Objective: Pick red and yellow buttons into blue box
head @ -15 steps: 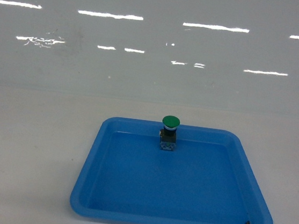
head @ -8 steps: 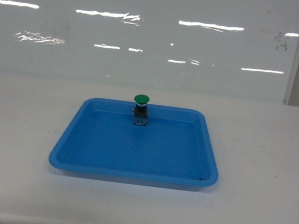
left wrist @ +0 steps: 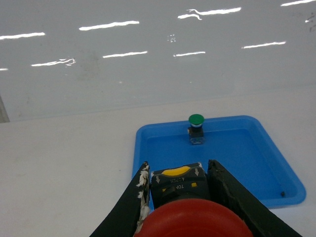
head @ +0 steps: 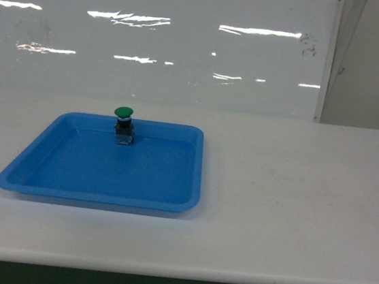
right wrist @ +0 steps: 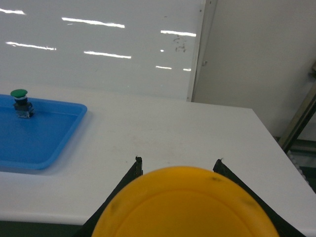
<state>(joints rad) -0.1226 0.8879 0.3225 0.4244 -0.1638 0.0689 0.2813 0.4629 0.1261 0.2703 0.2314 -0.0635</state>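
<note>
Red button (left wrist: 190,219) clamped in left end effector (left wrist: 178,182).

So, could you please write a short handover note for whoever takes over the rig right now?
Left end effector: shut on the red button.
Right end effector: shut on the yellow button.
Both buttons are lifted off the blue tray; only the green button stands in it, at the far rim, and it stays there.
The blue box is not visible in any view.
Done: both picks. Left: find the box and drop both buttons in.
</note>
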